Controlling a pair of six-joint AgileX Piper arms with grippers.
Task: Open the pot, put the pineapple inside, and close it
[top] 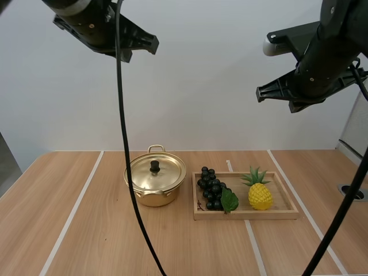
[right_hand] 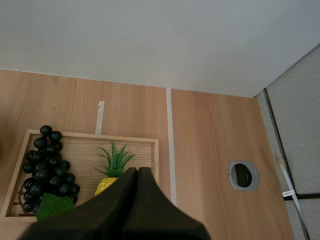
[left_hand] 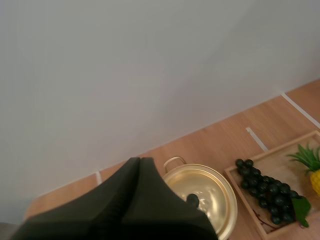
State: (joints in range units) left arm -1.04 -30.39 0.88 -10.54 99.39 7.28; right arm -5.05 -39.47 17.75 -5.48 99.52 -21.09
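Note:
A gold pot [top: 155, 184] with its lid on and a black knob [top: 154, 167] stands on the wooden table. To its right a wooden tray [top: 245, 214] holds dark grapes [top: 211, 188] and a yellow pineapple [top: 260, 194] with a green crown. Both arms hang high above the table. My left gripper [left_hand: 140, 161] is shut on nothing, its fingers one dark wedge above the pot [left_hand: 210, 190]. My right gripper [right_hand: 137, 172] is likewise shut and bare, high over the pineapple [right_hand: 114, 167] in the tray [right_hand: 145, 146].
White tape lines run across the table. A round grey cable hole [top: 352, 192] sits in the table near its right edge, right of the tray. A grey wall rises behind the table.

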